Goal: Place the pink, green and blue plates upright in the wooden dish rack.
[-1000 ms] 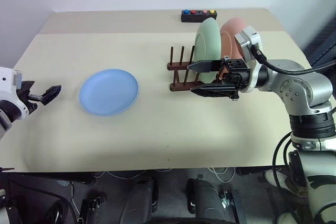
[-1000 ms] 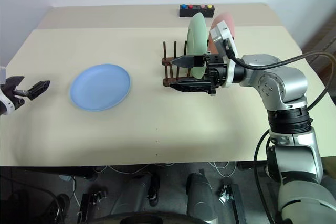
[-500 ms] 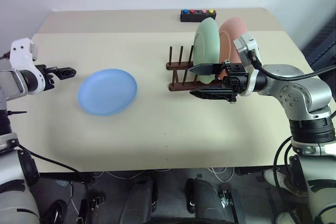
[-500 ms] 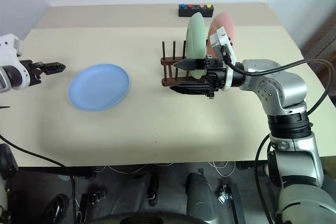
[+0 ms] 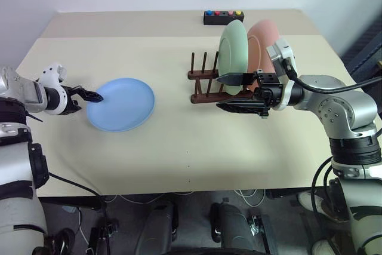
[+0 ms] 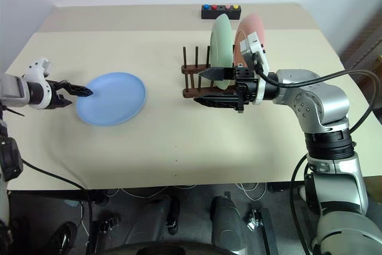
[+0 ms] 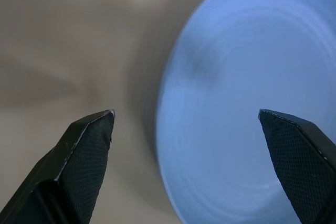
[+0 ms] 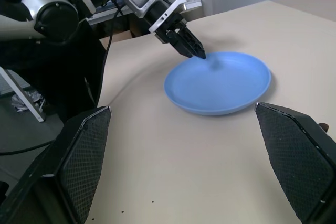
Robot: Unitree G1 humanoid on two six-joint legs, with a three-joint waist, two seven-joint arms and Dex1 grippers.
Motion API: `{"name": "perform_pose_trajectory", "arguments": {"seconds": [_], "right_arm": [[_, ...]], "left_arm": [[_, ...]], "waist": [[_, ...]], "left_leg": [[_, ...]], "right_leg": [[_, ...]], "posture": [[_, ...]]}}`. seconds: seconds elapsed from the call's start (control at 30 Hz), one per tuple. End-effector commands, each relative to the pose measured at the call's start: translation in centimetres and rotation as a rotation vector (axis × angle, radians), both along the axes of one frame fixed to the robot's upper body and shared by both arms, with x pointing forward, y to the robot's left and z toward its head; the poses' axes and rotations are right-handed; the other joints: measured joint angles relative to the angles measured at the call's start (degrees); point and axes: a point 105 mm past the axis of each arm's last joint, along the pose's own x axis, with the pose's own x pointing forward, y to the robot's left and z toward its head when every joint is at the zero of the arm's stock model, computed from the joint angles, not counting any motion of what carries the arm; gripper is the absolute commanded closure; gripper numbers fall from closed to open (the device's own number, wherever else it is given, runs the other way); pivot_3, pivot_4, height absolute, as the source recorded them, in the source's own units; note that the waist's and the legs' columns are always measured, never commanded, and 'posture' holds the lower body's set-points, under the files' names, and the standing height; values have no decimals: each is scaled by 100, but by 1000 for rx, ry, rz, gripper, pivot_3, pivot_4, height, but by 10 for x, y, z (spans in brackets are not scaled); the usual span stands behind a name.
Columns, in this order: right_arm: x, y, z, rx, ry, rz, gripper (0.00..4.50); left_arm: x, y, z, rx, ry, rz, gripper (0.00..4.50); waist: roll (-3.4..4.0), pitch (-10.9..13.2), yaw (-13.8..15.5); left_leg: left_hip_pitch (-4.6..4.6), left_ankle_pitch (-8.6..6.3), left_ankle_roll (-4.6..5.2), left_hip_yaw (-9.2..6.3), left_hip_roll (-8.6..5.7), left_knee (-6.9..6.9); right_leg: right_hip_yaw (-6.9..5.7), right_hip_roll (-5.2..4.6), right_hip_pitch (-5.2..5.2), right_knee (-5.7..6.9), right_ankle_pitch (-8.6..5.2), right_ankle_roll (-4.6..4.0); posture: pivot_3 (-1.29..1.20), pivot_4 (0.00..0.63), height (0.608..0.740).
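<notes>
A beige table (image 5: 179, 141) takes up most of the head views, running from the left edge to the right. The blue plate (image 5: 122, 104) lies flat on it, left of centre. The right gripper (image 5: 230, 92) sits just right of centre, pointing toward the left of the frame with its two black fingers spread wide apart and nothing between them, right in front of the rack. The green plate (image 5: 233, 49) stands upright in the rack (image 5: 206, 82), upper right of centre, and the pink plate (image 5: 265, 40) stands upright just behind it, to its right. The rack's dark pegs left of the green plate are free. The left gripper (image 5: 89, 95) is at the left edge of the blue plate, its tips over the rim; in the left wrist view its fingers (image 7: 86, 145) stand wide apart, one on each side of the plate's rim. A small black box (image 5: 222, 17) with coloured buttons sits at the table's far edge, top centre.
</notes>
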Motion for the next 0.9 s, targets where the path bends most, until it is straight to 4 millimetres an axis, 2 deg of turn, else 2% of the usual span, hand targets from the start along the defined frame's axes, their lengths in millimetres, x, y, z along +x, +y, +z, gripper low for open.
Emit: {"name": "perform_pose_trajectory", "arguments": {"seconds": [0.03,0.27,0.43,0.67,0.77,0.9], "right_arm": [[-4,-3,12,14,-51,1,18],[-5,-4,11,11,-42,2,18],[-5,-5,11,12,-50,-6,18],[-6,-7,13,8,-54,-20,18],[-6,-8,13,3,-57,-27,0],[-5,-9,15,4,-63,-36,0]], "left_arm": [[-1,9,7,59,0,-30,0],[3,13,3,91,15,-51,0],[20,5,8,112,-61,-71,0],[27,-8,1,96,-64,-108,0],[27,-21,-4,32,-38,-127,865],[28,-27,-10,15,-21,-131,2907]], "waist": [[0,0,0],[-16,7,3],[-21,9,31],[-23,10,2],[-23,10,3],[-23,10,7]], "left_leg": [[0,0,0,0,0,0],[0,0,2,0,1,2],[-1,0,3,0,1,6],[-2,0,3,0,1,7],[-2,0,3,0,1,13],[-2,-1,5,0,1,25]], "right_leg": [[0,0,0,0,0,0],[0,0,0,1,0,0],[0,-1,2,1,0,1],[0,0,0,6,1,3],[0,-1,1,10,2,3],[0,0,3,18,2,4]], "posture": [[0,150,735],[0,150,735],[0,150,735],[0,150,735],[0,150,735],[0,150,735]]}}
